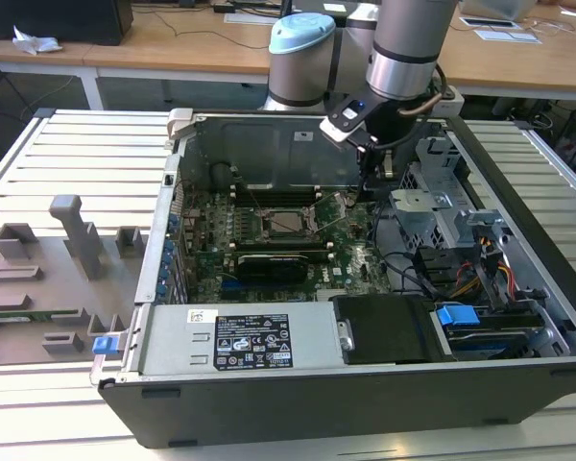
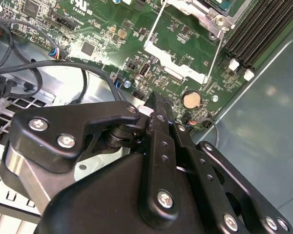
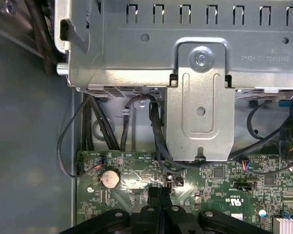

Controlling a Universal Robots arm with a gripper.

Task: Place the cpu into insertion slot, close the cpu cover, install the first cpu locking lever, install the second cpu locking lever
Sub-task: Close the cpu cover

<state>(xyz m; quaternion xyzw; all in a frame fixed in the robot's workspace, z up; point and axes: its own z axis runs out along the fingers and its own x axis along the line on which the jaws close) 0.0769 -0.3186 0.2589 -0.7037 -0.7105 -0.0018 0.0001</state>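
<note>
The insertion slot [image 1: 286, 220] sits mid-motherboard, ringed by the silvery cpu cover [image 1: 266, 208] lying flat on it. A corner of the cover [image 2: 205, 12] also appears in the second wrist view, with a flat grey surface inside its window that may be the cpu; I cannot tell for sure. Two thin wire locking levers [image 2: 155, 29] [image 2: 218, 46] reach out from the socket toward me. My gripper [image 1: 365, 192] hovers just off the socket's side toward the exterior view's right, above the board. Its black fingertips [image 3: 159, 192] [image 2: 157, 105] are pressed together with nothing between them.
A grey metal drive cage [image 3: 200, 97] with black cables [image 3: 156, 131] stands close beside the gripper. A coin battery [image 2: 191, 99] lies on the board below it. Black memory slots [image 2: 256, 29] run past the socket. The case's back wall [image 1: 269, 149] rises behind.
</note>
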